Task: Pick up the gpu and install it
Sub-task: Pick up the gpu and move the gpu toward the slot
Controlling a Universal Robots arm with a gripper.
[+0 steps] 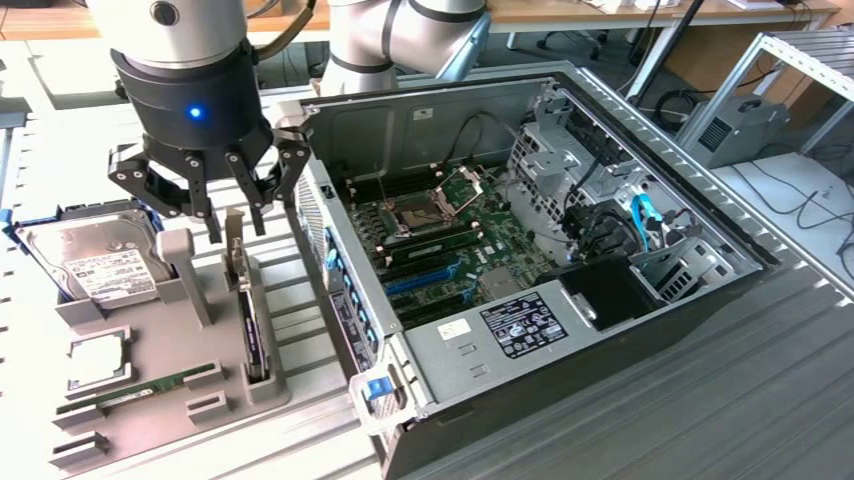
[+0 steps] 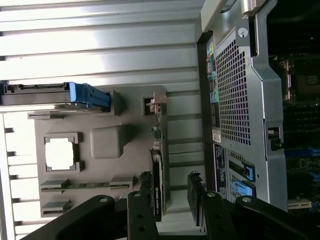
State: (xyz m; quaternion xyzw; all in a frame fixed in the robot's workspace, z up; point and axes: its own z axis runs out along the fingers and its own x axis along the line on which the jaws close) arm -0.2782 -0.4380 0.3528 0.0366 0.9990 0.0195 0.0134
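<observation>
The gpu (image 1: 248,315) stands on edge in a slot of the grey holder tray (image 1: 160,335), its silver bracket end pointing up toward the arm. My gripper (image 1: 235,232) hangs open just above that upper end, one finger on either side of the card and apart from it. In the wrist view the gpu (image 2: 157,192) appears edge-on, black shroud and green board, between the two black fingers (image 2: 144,200) of the gripper (image 2: 169,180). The open computer case (image 1: 534,260) lies beside the tray, with the motherboard (image 1: 454,250) and its blue slots exposed.
On the grey tray also rest a silver hard drive (image 1: 100,265) in a blue caddy, a square processor chip (image 1: 94,360) and a green memory stick (image 1: 147,388). The case's perforated rear panel (image 2: 240,100) rises close beside the gpu. Ribbed metal table surface (image 1: 641,420) surrounds everything.
</observation>
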